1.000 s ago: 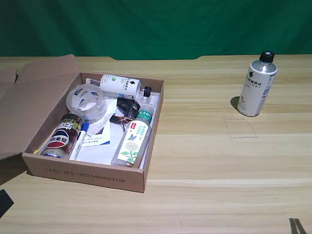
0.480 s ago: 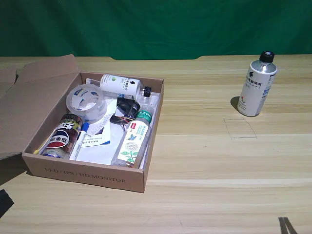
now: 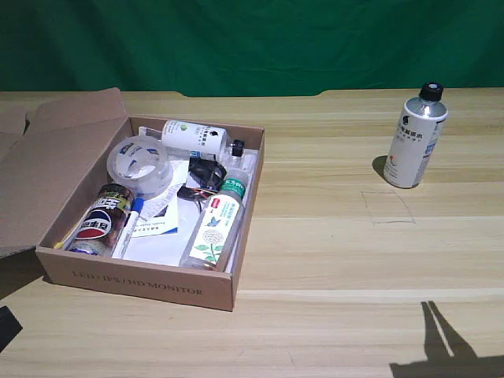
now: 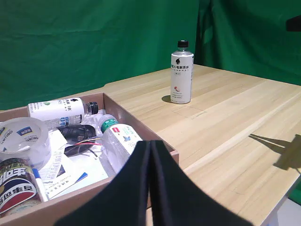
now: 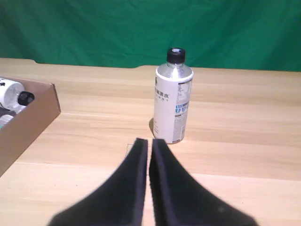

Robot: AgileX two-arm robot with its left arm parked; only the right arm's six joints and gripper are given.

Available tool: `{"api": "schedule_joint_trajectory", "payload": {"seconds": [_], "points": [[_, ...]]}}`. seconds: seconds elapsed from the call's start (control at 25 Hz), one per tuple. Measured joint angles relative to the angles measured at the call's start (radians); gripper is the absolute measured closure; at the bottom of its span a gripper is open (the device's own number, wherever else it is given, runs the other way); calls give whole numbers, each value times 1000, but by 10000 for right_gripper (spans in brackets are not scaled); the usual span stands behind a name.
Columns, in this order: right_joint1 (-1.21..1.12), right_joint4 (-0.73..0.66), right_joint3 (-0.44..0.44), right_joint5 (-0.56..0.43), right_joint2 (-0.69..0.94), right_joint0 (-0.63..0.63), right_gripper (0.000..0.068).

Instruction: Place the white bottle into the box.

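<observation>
I am on the approach: my end effector (image 5: 148, 143) is closed and empty, fingers nearly touching. One white bottle (image 3: 415, 138) stands at the exterior view's upper right on the table (image 3: 339, 260), well apart from the one box (image 3: 142, 282) at left. Next I should open wide and reach its body.

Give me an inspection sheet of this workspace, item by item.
Surface: light wooden table, faint pencilled outline in front of the bottle.
Job's things: white bottle upright, capped, outside the box, which is open.
Clutter: in the box, tape roll, Pepsi can, slim white bottle, clear green-capped bottle, pen, papers.
Grippers: right gripper jaws shut, short of the white bottle.
Cables: black item with red wires in the box.
Surroundings: green backdrop.
</observation>
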Motion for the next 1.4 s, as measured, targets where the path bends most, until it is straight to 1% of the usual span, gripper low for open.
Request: {"api": "schedule_joint_trajectory", "payload": {"seconds": [0.08,0.2,0.28,0.32,0.4,0.44,0.52,0.6,0.72,0.96,1.2,1.4], "points": [[82,-1,0,-12,-43,0,665],[225,-60,0,-54,-118,0,573],[315,-87,-1,-58,-171,0,443],[368,-90,-2,-53,-200,0,348],[436,-88,2,-39,-238,0,203],[482,-85,19,-35,-265,0,111],[561,-79,51,-33,-309,0,28],[625,-79,64,-33,-353,0,5],[725,-79,76,-30,-425,0,4],[900,-65,138,-30,-556,0,5],[1036,-52,140,-30,-655,0,17],[1114,-32,134,-30,-707,0,26]]}}
